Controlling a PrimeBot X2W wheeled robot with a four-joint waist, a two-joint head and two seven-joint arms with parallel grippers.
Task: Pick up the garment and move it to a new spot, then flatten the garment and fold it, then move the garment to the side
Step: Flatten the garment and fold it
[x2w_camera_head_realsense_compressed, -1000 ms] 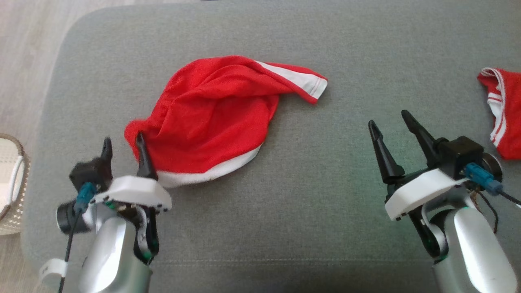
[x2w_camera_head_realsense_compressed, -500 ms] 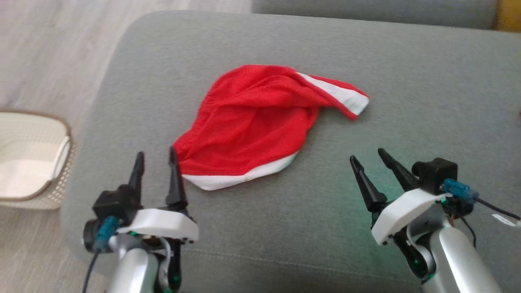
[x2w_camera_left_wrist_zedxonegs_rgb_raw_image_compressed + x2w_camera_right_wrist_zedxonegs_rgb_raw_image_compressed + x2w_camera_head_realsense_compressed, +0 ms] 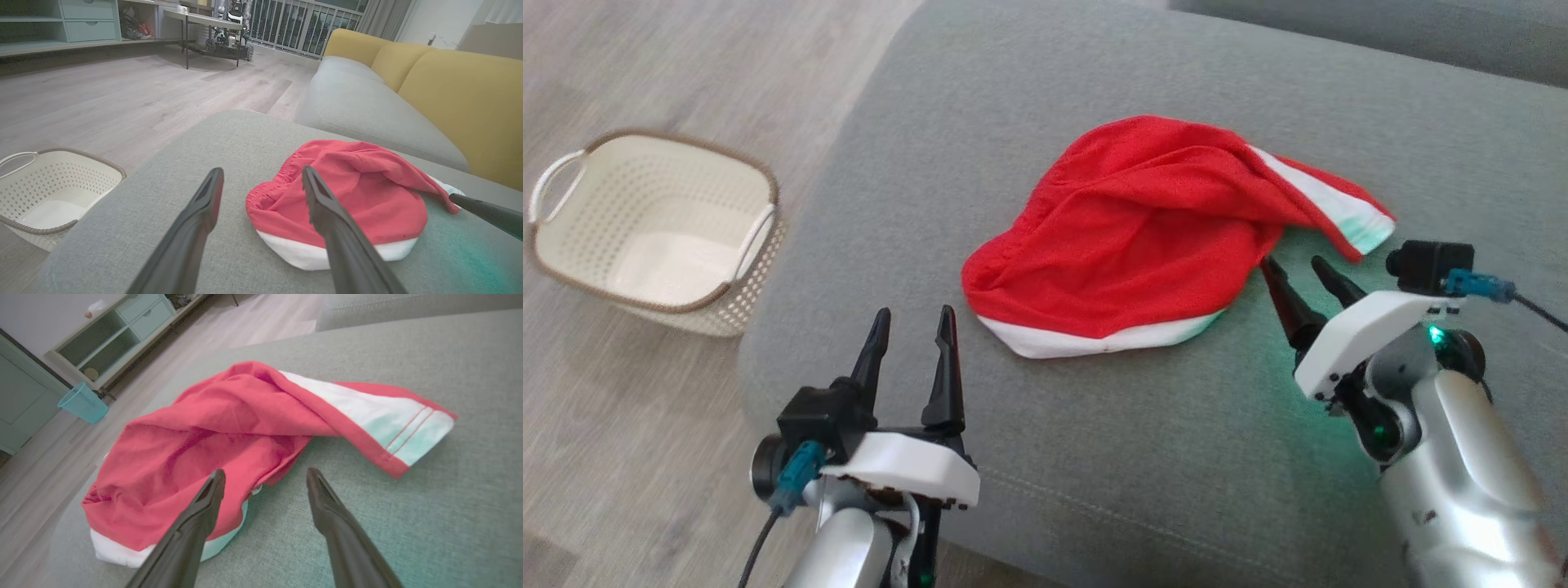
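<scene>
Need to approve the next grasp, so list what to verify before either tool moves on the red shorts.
1. Left tool open: ok.
2. Right tool open: ok.
3. Red shorts held by neither tool: ok.
4. Shorts lying flat: not ok, bunched, one leg folded across.
5. Shorts wholly on the grey cushion: ok.
6. Right tool's tips touching the shorts' edge: cannot tell.

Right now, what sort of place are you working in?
Probably a living room, perhaps a staged one: the red garment lies on a grey sofa seat beside yellow back cushions, a laundry basket stands on wood-look flooring, and a low cabinet with drawers lines the wall.
</scene>
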